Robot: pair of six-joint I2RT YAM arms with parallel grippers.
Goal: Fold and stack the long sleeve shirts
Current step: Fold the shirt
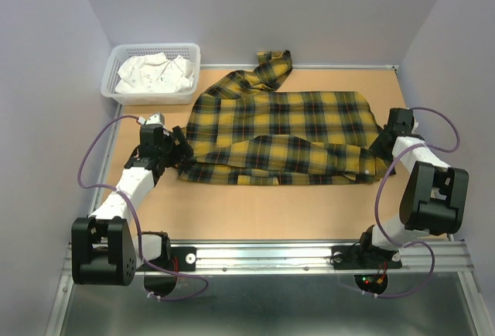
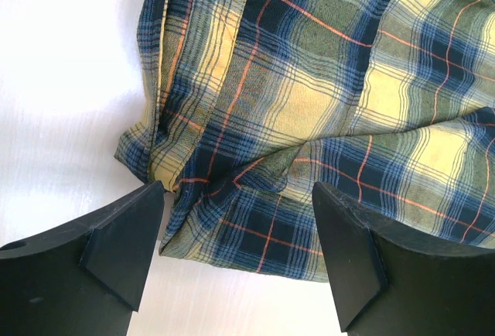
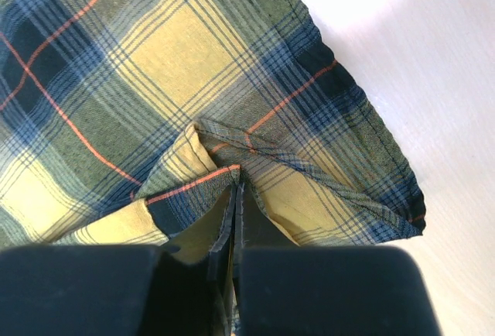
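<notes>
The left claw is held wide apart, its fingers set astride the near-left corner of the shirt. The right claw is clamped on a fold at the right hem. Both arms are stretched low over the bench, where the shirt is spread mid-bench.

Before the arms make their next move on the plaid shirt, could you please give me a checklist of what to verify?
1. Grip of the right tool on the shirt: ok, shut on a fold of fabric.
2. Grip of the left tool: not ok, open, straddling the shirt's corner.
3. Shirt lying flat: not ok, near edge is bunched.
4. Layers pinched by the right tool: cannot tell.
5. Gap between the basket and the shirt: cannot tell, they are very close.
</notes>
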